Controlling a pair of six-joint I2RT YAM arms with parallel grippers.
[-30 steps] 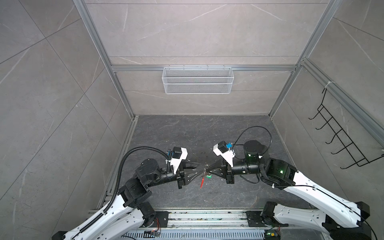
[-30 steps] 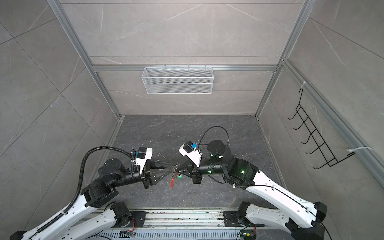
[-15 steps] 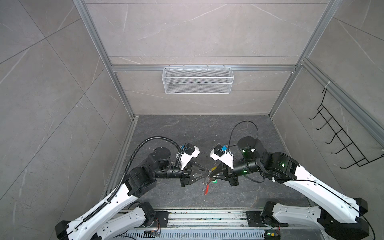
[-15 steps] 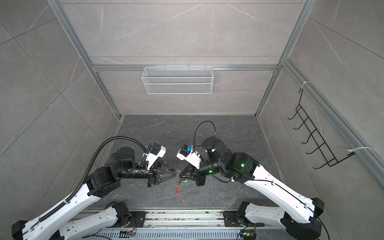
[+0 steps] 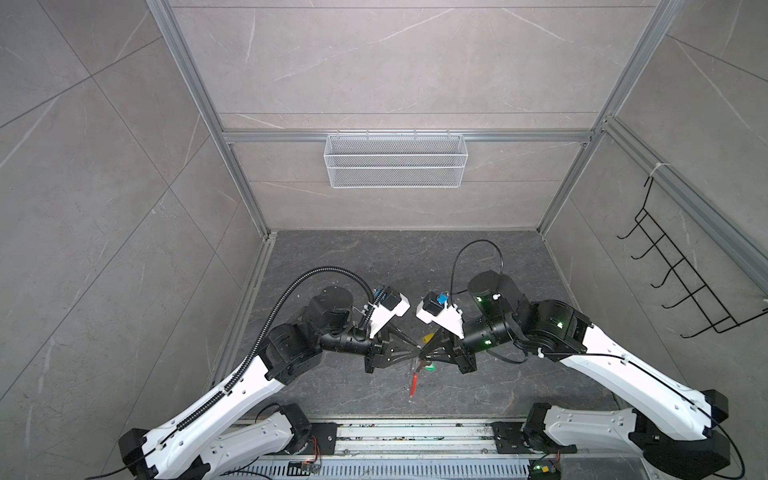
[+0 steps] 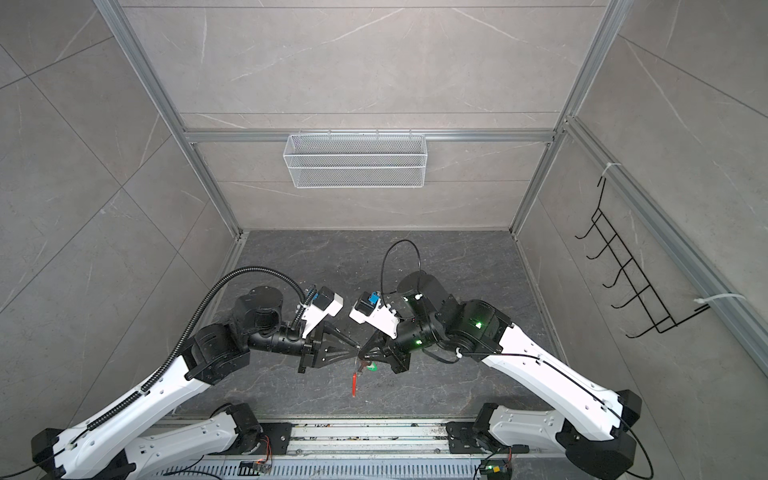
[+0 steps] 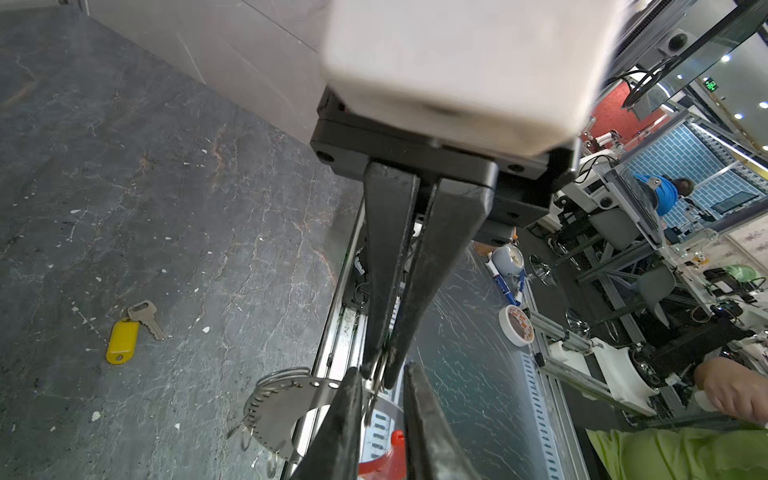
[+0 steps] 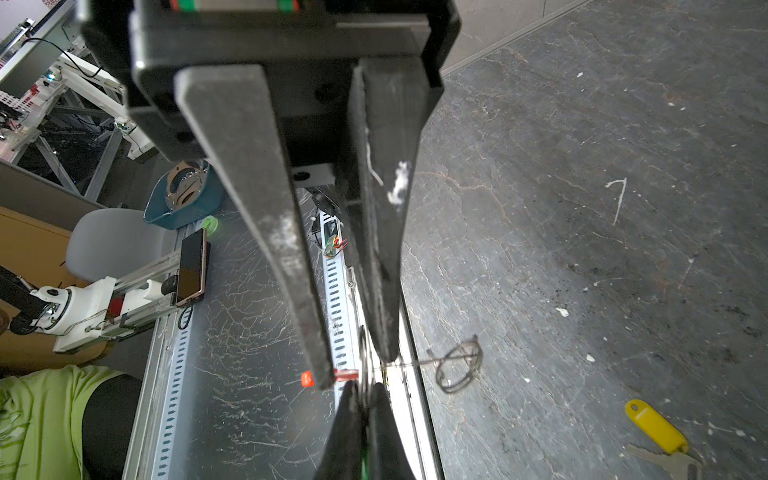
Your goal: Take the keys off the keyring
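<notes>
Well apart from wire basket (image 5: 395, 176), keyring (image 7: 278, 409)

Robotics lab: aluminium-framed cell (image 5: 274, 136), equipment benches (image 7: 623, 249).

The keyring (image 7: 282, 409) hangs at the facing tips of the left gripper (image 5: 415, 354) and right gripper (image 5: 423, 356), one key (image 7: 124, 336) lying on the floor (image 7: 166, 187) below.

Grippers nose to nose on the keyring (image 8: 364, 353)
Right gripper (image 8: 362, 388) pinches its thin edge; left gripper (image 8: 358, 369) has its jaws slightly apart around it, one tip on the red piece (image 8: 347, 375). Yellow key (image 8: 656, 424) lies loose on the floor (image 8: 582, 208).
</notes>
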